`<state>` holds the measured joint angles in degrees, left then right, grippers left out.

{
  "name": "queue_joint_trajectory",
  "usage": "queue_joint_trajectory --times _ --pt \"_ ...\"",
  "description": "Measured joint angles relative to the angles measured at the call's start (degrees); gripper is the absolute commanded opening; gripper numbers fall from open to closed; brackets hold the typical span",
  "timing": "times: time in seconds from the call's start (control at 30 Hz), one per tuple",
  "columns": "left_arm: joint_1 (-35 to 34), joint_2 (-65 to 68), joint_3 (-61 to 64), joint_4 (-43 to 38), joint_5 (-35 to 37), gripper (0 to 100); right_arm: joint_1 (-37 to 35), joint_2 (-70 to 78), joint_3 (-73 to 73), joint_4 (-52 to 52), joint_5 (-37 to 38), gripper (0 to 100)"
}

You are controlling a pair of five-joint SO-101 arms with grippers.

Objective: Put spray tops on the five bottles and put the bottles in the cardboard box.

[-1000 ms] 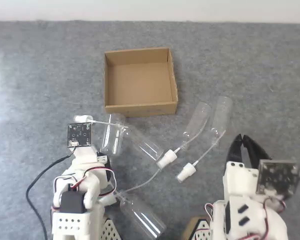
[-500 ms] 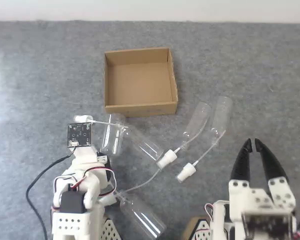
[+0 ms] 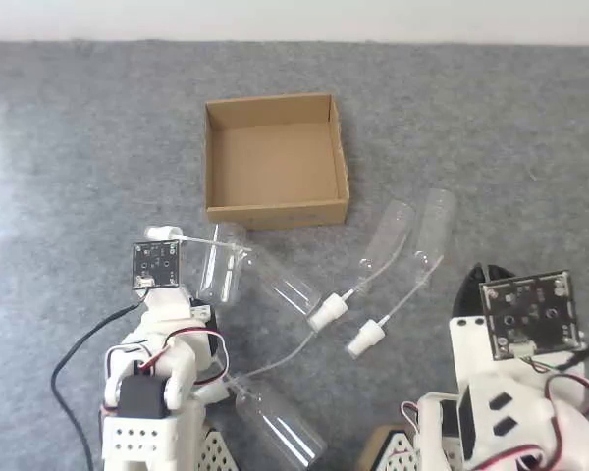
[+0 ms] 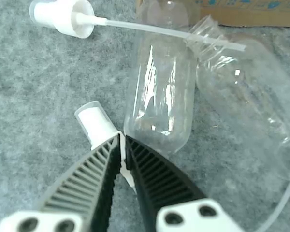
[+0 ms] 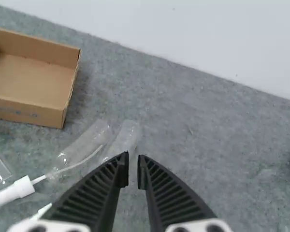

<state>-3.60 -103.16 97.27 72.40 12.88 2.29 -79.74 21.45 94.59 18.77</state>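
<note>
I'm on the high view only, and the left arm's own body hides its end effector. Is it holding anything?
Observer: No. The left wrist view shows the left end effector shut on nothing next to a white spray top, right beside a clear bottle lying on its side.
Operator: And the right one? I just see a dark tip behind its camera board.
Observer: The right end effector holds nothing. Its jaws are a narrow gap apart, and the rightmost bottle lies just beyond its tips.
</note>
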Motion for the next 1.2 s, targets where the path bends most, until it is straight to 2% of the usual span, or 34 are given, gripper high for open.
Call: queue_joint_trajectory --times 0.27,0.77,0.93,1.2 --pt "0.0 0.0 0.0 0.0 0.0 1 -0.1 0.0 0.0 4.9 0.0 0.6" --pt "0.0 0.0 0.0 0.0 0.0 1 -0.1 0.0 0.0 5.2 0.0 0.9" --pt "0.0 0.0 0.0 0.0 0.0 1 -0.1 0.0 0.0 5.2 0.0 7.4" --pt "0.0 0.0 0.0 0.0 0.0 1 -0.1 0.0 0.0 5.5 0.0 8.0"
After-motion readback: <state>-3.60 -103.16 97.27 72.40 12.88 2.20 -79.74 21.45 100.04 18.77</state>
